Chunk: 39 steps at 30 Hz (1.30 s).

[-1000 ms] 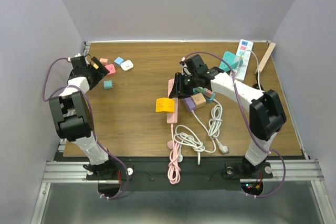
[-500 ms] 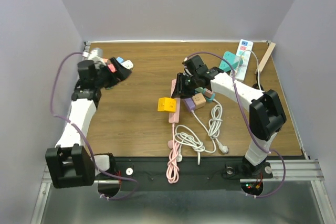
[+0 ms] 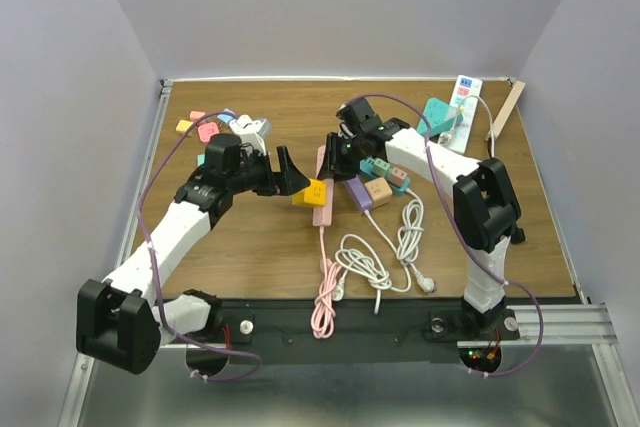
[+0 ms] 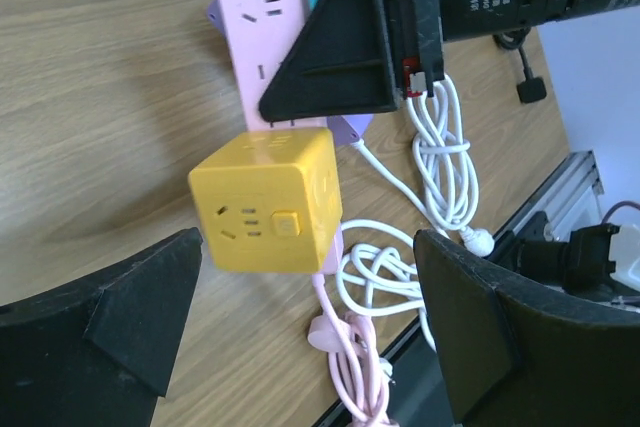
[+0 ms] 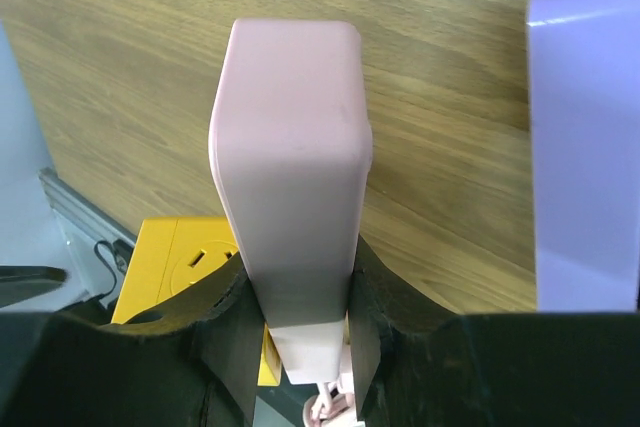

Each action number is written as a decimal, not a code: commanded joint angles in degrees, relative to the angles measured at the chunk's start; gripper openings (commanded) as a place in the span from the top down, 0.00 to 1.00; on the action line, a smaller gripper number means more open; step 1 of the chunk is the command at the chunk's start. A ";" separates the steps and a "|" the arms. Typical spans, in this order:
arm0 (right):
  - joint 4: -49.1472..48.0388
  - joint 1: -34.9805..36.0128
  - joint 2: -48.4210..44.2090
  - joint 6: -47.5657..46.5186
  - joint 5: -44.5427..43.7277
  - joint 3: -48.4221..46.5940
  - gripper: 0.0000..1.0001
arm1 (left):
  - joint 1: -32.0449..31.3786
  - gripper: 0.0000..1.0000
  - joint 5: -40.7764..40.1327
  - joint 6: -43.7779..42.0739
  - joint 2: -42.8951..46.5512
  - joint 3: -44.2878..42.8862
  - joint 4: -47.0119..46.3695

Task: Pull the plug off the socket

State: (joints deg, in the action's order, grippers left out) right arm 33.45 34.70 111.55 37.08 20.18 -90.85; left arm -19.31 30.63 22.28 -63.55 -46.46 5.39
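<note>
A yellow cube plug (image 3: 312, 193) sits plugged into a pink power strip (image 3: 323, 209) at the table's middle. In the left wrist view the cube (image 4: 268, 202) sits on the strip (image 4: 262, 17) just ahead of my fingers. My left gripper (image 3: 291, 173) is open, its jaws standing wide just short of the cube (image 4: 310, 262) without touching it. My right gripper (image 3: 337, 152) is shut on the strip's far end. The right wrist view shows the strip (image 5: 292, 177) clamped between both fingers (image 5: 215, 322), with the cube (image 5: 185, 267) behind.
A purple strip (image 3: 358, 193), a tan cube (image 3: 378, 190) and teal plugs (image 3: 381, 167) lie right of the pink strip. White cable coils (image 3: 385, 257) and the pink cord bundle (image 3: 327, 299) lie near the front edge. Small plugs (image 3: 207, 129) lie back left, a teal strip (image 3: 440, 115) back right.
My left arm swung from the back-left corner to the table's middle and now has its open gripper just short of the yellow cube. My right gripper shifted a little toward the strip's far end, still holding it.
</note>
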 commanded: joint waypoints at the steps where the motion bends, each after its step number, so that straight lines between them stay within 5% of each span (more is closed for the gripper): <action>1: -2.25 0.28 0.42 -1.04 5.12 -6.44 0.99 | -2.39 0.01 -0.57 -3.29 -3.50 -4.51 -2.58; 14: -1.72 0.28 0.25 -4.91 14.79 -9.00 1.00 | -4.07 0.01 -11.38 -12.18 -6.24 -9.53 4.37; 32: -1.90 -0.24 1.74 -2.28 17.16 -15.15 1.00 | -4.95 0.03 -1.26 -9.45 -8.52 -3.47 -0.55; 34: -1.90 -0.16 1.57 -2.28 17.87 -15.06 1.00 | -4.95 0.08 -2.94 -9.28 -8.52 -3.12 -0.73; 38: -1.81 -0.16 0.52 -2.89 15.77 -11.56 1.00 | -4.95 0.56 -3.82 -7.79 -8.43 -4.43 -2.39; 39: -1.81 -0.16 -0.01 -3.06 14.02 -10.41 1.00 | -4.95 0.81 -3.91 -7.35 -8.17 -4.69 -2.75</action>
State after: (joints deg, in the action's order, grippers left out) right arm 33.82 34.50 114.74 33.28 33.78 -102.78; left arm -24.05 27.57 14.17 -72.40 -50.15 7.18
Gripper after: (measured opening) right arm 0.381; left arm 0.682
